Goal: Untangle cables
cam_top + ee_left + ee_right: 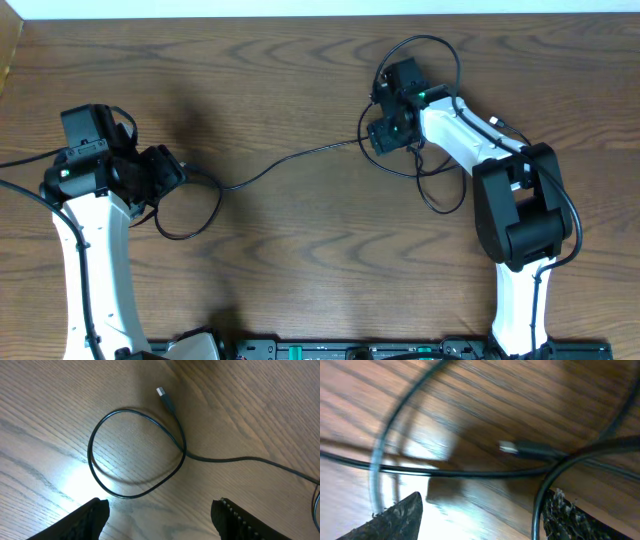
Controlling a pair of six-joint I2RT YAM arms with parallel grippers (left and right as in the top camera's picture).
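The right wrist view is blurred, smearing the plug [530,450] and cables [470,473]. At the left wrist, one cable [230,459] exits at 3 o'clock. Overhead, its left plug end shows just beside the left end effector [163,172].

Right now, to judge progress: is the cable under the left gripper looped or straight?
Looped: the cable curls into one closed ring, crossing itself near its plug.

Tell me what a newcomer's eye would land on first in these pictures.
A thin black cable strung across the wooden table between the two arms stands out first. At its left end it curls into a loop with a silver-tipped plug just outside it, beyond the open left fingers. By the right fingers, blurred cords cross around a second plug.
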